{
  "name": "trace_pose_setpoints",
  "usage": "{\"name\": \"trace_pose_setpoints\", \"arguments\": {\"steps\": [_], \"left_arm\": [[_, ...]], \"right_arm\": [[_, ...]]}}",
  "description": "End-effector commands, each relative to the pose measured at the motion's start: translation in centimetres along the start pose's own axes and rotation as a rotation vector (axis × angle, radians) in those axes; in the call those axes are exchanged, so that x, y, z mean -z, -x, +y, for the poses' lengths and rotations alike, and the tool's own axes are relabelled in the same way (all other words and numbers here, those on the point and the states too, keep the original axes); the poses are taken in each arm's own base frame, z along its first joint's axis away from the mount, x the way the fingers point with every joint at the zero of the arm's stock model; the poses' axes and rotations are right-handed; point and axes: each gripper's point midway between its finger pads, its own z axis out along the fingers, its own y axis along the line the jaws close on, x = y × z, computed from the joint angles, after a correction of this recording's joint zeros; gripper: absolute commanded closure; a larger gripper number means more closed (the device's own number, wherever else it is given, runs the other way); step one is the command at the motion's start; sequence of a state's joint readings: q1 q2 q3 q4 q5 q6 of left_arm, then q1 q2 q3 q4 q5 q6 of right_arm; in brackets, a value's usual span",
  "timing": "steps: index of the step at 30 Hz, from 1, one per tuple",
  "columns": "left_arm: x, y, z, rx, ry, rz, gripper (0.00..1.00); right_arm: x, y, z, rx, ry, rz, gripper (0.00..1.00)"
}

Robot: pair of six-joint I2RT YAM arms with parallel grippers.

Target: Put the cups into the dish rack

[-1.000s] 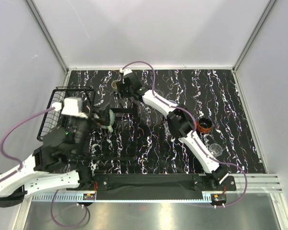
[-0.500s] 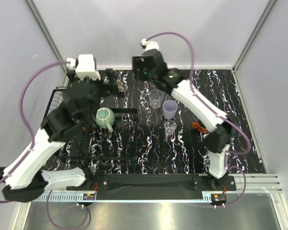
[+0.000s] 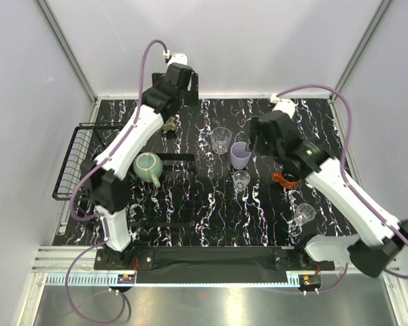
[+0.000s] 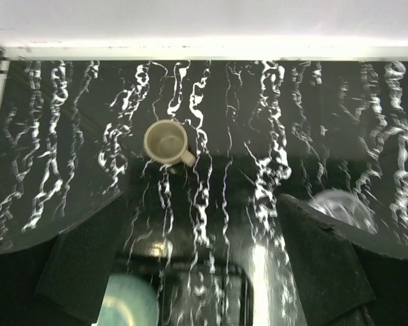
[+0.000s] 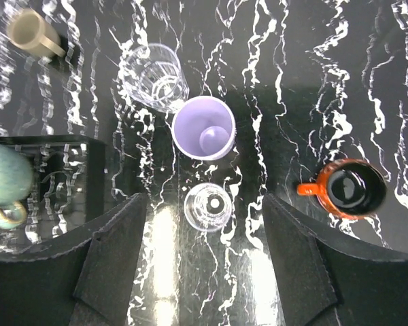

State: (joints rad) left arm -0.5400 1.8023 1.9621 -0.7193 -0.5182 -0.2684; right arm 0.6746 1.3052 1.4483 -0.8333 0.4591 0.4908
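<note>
Your left gripper (image 4: 200, 255) gapes empty over the far beige mug (image 4: 164, 141). Right gripper (image 5: 207, 261) is apart, empty, near the lavender cup (image 5: 204, 127). Only the teal mug (image 3: 148, 167) seems on the rack (image 3: 71, 163), left. Glasses (image 3: 221, 138) and dark mug (image 5: 353, 188) are left on the table (image 3: 326, 122).
</note>
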Motion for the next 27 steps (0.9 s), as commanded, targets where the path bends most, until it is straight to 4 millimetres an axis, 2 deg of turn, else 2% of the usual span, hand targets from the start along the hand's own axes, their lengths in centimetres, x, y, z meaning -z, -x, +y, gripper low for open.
{"name": "trace_pose_setpoints", "arguments": {"steps": [1, 4, 10, 14, 16, 17, 19, 21, 26, 27], "left_arm": [[-1.7, 2.1, -1.2, 0.056, -0.047, -0.009, 0.01], [-4.6, 0.7, -1.5, 0.048, 0.015, 0.024, 0.01], [-8.7, -1.8, -1.1, 0.068, 0.140, 0.015, 0.01], [-11.8, -5.0, -1.5, 0.024, 0.176, 0.062, 0.08], [-12.8, -5.8, -1.2, 0.015, 0.202, 0.066, 0.09], [-13.6, -6.9, -1.2, 0.003, 0.214, 0.081, 0.10], [-14.4, -7.4, -0.9, -0.006, 0.234, 0.078, 0.11], [-15.3, -8.4, -0.8, -0.026, 0.253, 0.081, 0.18], [-17.5, -9.7, 0.0, -0.066, 0.227, 0.104, 0.23], [-17.8, -10.3, 0.6, -0.072, 0.231, 0.115, 0.24]], "right_arm": [[3.0, 1.6, -1.5, -0.092, 0.009, -0.102, 0.24], [4.4, 1.2, -2.1, -0.119, 0.043, -0.118, 0.24], [4.4, -0.5, -2.7, -0.129, 0.050, -0.098, 0.24], [3.8, -1.7, -2.6, -0.128, 0.065, -0.076, 0.24], [3.7, -2.0, -2.6, -0.127, 0.066, -0.070, 0.24], [3.5, -2.3, -2.6, -0.126, 0.065, -0.061, 0.24], [3.4, -2.5, -2.6, -0.125, 0.067, -0.058, 0.23], [3.3, -2.8, -2.5, -0.125, 0.073, -0.052, 0.24], [3.0, -3.5, -2.7, -0.117, 0.072, -0.043, 0.23], [3.0, -3.5, -2.6, -0.115, 0.075, -0.043, 0.23]]}}
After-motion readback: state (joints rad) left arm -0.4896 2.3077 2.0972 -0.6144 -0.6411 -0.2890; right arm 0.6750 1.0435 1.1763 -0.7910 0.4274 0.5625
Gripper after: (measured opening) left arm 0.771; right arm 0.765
